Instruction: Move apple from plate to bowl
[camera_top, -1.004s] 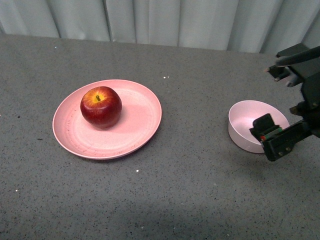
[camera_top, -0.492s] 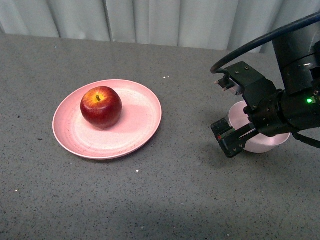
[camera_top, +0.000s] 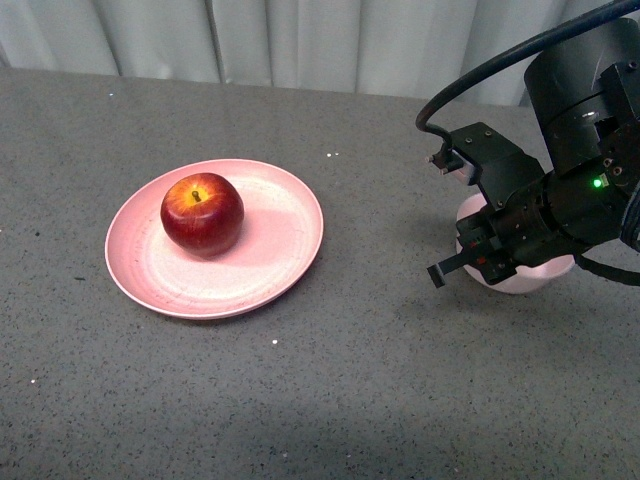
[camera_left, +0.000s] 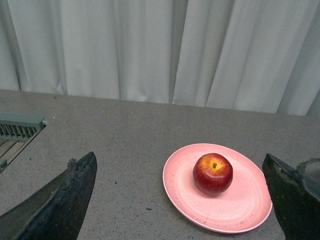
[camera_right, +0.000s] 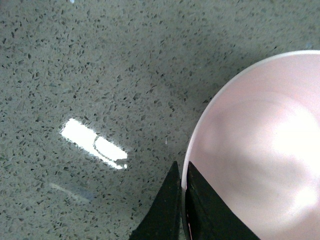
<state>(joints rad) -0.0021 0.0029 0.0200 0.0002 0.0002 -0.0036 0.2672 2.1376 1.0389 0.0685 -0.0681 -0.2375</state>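
The apple (camera_top: 202, 213) is dark red with a yellow-orange patch at its top. The plate (camera_top: 272, 252) is salmon pink, the bowl (camera_right: 260, 145) pale pink-white. The table (camera_top: 330, 385) is grey with dark speckles.

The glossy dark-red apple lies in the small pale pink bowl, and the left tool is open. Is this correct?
No. The glossy dark-red apple lies on the wide salmon-pink plate, as the front view shows; the left tool is open.
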